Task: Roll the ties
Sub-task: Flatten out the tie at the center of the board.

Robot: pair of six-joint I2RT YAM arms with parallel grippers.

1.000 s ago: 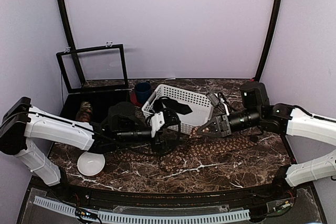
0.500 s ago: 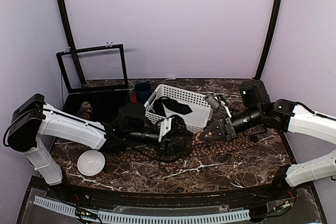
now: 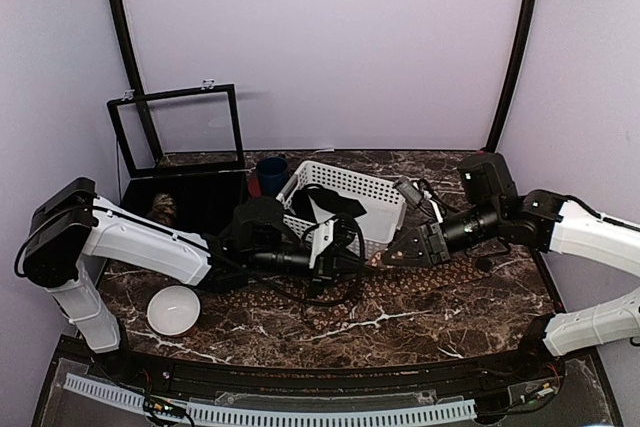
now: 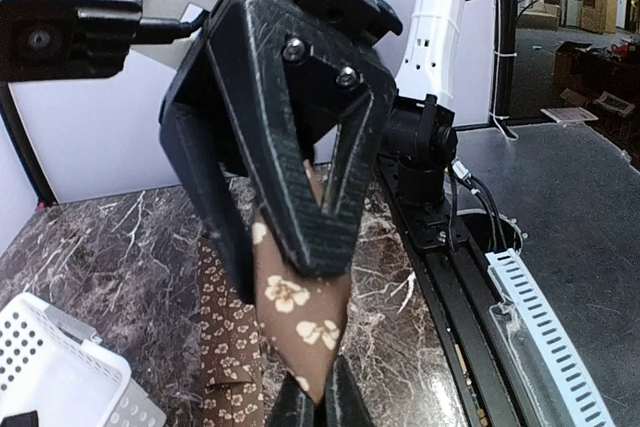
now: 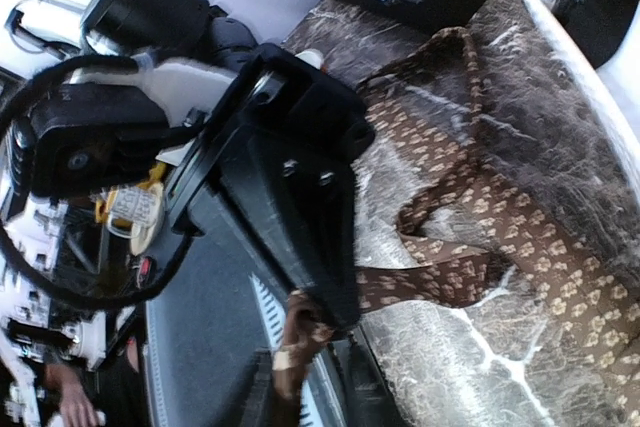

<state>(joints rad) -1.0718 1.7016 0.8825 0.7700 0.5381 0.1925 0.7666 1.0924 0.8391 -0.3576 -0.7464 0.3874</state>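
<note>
A brown tie (image 3: 440, 279) with tan flowers lies stretched over the marble table (image 3: 250, 332). Its pointed end is lifted between the two grippers at mid-table. My left gripper (image 3: 350, 252) is shut on that tip (image 4: 300, 312), seen at the bottom of the left wrist view (image 4: 312, 402). My right gripper (image 3: 388, 255) faces it tip to tip. Its fingers (image 5: 345, 387) stand a little apart around the same tie end (image 5: 292, 342). More of the tie (image 5: 500, 237) lies folded on the marble. A rolled tie (image 3: 163, 209) sits in the black box (image 3: 205, 192).
A white basket (image 3: 372, 189) holding dark cloth stands just behind the grippers. A blue cup (image 3: 270, 173) is to its left. A white bowl (image 3: 172, 309) sits near the front left. The box's lid (image 3: 178, 129) stands open at the back left.
My left gripper has moved right to meet the right gripper and shut on the tie's tip. The right gripper's jaws have parted from shut.
</note>
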